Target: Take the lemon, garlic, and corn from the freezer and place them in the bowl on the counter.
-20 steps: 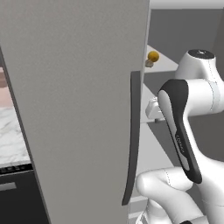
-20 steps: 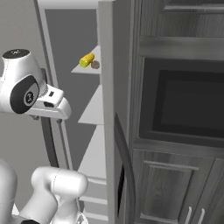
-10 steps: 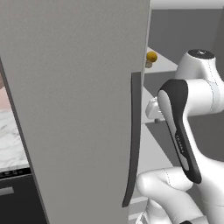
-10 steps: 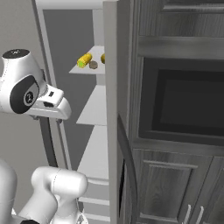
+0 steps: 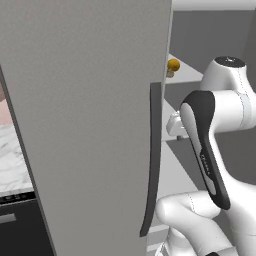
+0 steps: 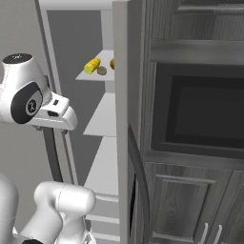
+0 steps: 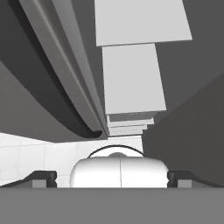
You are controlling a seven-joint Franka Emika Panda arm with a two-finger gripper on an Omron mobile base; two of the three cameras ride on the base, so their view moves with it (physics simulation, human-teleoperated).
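Matte grey freezer (image 5: 90, 125), kernelled corn (image 6: 92, 66).

The freezer (image 5: 90, 125) door looks matt grey and smooth, its handle (image 5: 152, 160) a darker matt strip; the corn (image 6: 92, 65) is bumpy with kernels, the lemon (image 5: 173, 65) smooth, the cabinets (image 6: 190, 209) dark wood-grain, the table (image 5: 12, 160) veined white marble

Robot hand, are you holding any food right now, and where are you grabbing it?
Nothing is held. The gripper is open, with no food between its tips. The corn and lemon sit on the freezer shelf.
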